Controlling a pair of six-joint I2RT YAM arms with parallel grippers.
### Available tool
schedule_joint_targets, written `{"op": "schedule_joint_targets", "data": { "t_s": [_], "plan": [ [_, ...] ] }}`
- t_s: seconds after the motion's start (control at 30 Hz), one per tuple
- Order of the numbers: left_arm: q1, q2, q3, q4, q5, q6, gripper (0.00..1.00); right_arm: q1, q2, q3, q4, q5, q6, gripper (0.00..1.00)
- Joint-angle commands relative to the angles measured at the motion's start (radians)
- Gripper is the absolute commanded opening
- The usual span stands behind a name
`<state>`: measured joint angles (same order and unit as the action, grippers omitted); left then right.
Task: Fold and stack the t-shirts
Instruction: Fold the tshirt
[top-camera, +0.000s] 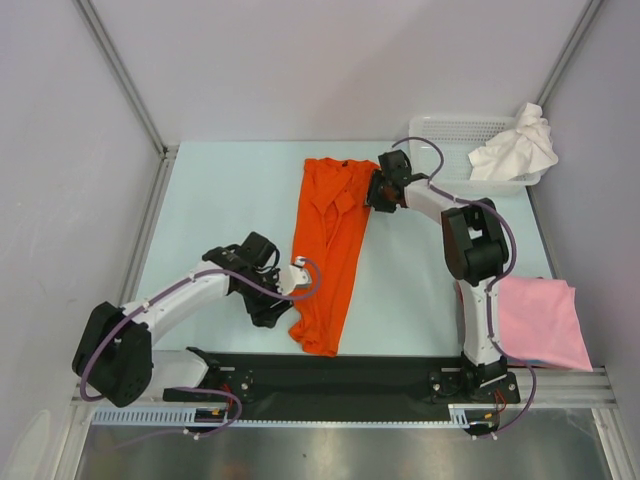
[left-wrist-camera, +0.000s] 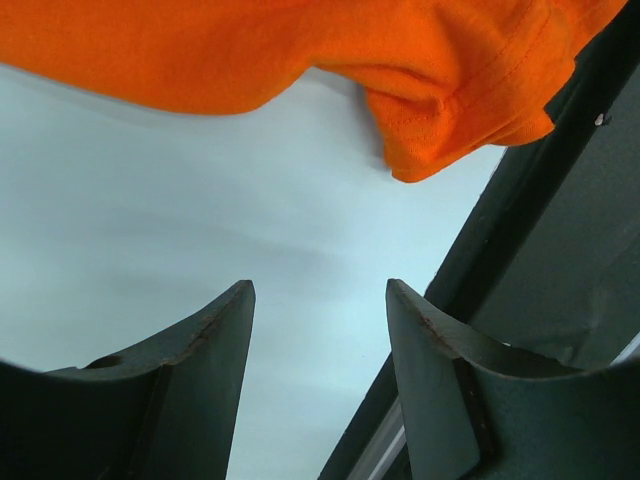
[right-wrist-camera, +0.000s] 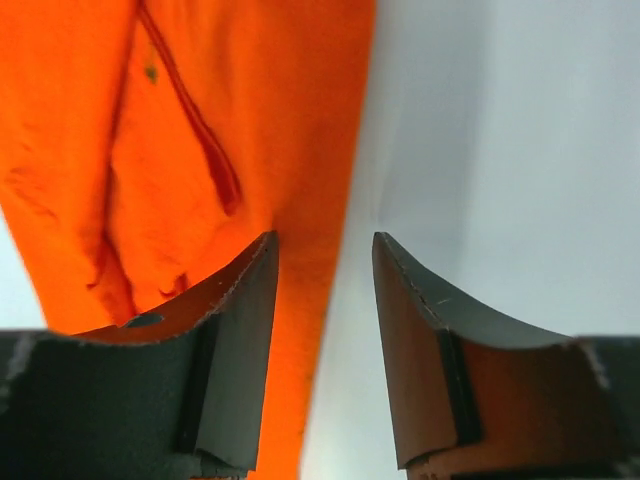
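Lying flat, orange t-shirt (top-camera: 330, 240); released left hand (left-wrist-camera: 320, 290) near hem, released right hand (right-wrist-camera: 325, 240) over edge.

We see a plain, bright orange shirt (top-camera: 328, 250), a plain pale pink shirt (top-camera: 540, 320) and a white shirt (top-camera: 515, 145); the lattice-patterned basket (top-camera: 440, 125) is white, and the tabletop (top-camera: 220, 200) is pale blue-green.

One camera sits high up behind the two arms (top-camera: 190, 290) and looks down on the whole table (top-camera: 220, 190). A small camera rides on each wrist, looking out past the left claw (left-wrist-camera: 320, 285) or the right claw (right-wrist-camera: 325, 236), very close to the table. All three see the orange shirt (top-camera: 330, 250).
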<state>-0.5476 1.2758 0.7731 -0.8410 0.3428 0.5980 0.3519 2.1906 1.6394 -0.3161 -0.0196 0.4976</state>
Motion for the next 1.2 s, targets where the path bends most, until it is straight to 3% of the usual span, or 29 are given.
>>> {"op": "schedule_joint_targets", "data": {
  "t_s": [0.0, 0.03, 0.13, 0.17, 0.2, 0.4, 0.47, 0.53, 0.57, 0.6, 0.63, 0.73, 0.93, 1.0, 1.17],
  "plan": [
    [0.005, -0.035, -0.021, 0.029, -0.002, -0.032, 0.61, 0.004, 0.038, 0.036, 0.055, -0.049, 0.051, 0.46],
    [0.005, -0.038, -0.026, 0.036, -0.005, -0.032, 0.61, 0.005, 0.060, 0.045, 0.054, -0.063, 0.053, 0.44],
    [0.005, -0.035, -0.034, 0.048, -0.013, -0.038, 0.61, -0.008, 0.104, 0.091, 0.049, -0.098, 0.064, 0.18],
    [0.005, -0.035, -0.034, 0.048, -0.016, -0.040, 0.61, -0.016, 0.135, 0.105, 0.046, -0.109, 0.068, 0.04],
    [0.002, -0.036, -0.031, 0.052, -0.019, -0.047, 0.61, -0.024, 0.146, 0.141, 0.042, -0.114, 0.071, 0.00],
    [-0.047, -0.021, -0.009, 0.075, -0.088, -0.050, 0.61, -0.062, 0.270, 0.374, -0.047, -0.095, 0.018, 0.00],
    [-0.075, 0.002, -0.003, 0.103, -0.117, -0.050, 0.61, -0.065, 0.313, 0.520, -0.083, -0.108, -0.025, 0.00],
    [-0.126, 0.022, 0.009, 0.134, -0.137, -0.053, 0.60, -0.060, 0.359, 0.644, -0.174, -0.096, -0.050, 0.07],
    [-0.146, 0.043, 0.017, 0.138, -0.157, -0.052, 0.59, -0.059, 0.357, 0.658, -0.217, -0.092, -0.072, 0.21],
    [-0.187, 0.056, 0.032, 0.143, -0.166, -0.050, 0.59, -0.056, 0.345, 0.649, -0.221, -0.091, -0.082, 0.29],
    [-0.208, 0.063, 0.040, 0.140, -0.175, -0.043, 0.58, -0.053, 0.293, 0.586, -0.219, -0.094, -0.090, 0.39],
    [-0.276, 0.079, 0.074, 0.109, -0.189, 0.002, 0.56, -0.037, 0.134, 0.450, -0.193, -0.071, -0.120, 0.46],
    [-0.298, 0.056, 0.143, -0.013, -0.208, 0.204, 0.57, 0.015, -0.207, 0.006, -0.175, -0.008, -0.110, 0.48],
    [-0.298, 0.050, 0.141, -0.010, -0.237, 0.279, 0.57, 0.027, -0.343, -0.199, -0.149, -0.038, -0.088, 0.48],
    [-0.298, 0.022, 0.146, 0.043, -0.186, 0.469, 0.57, 0.123, -0.566, -0.518, -0.159, -0.086, -0.079, 0.48]
  ]
}}
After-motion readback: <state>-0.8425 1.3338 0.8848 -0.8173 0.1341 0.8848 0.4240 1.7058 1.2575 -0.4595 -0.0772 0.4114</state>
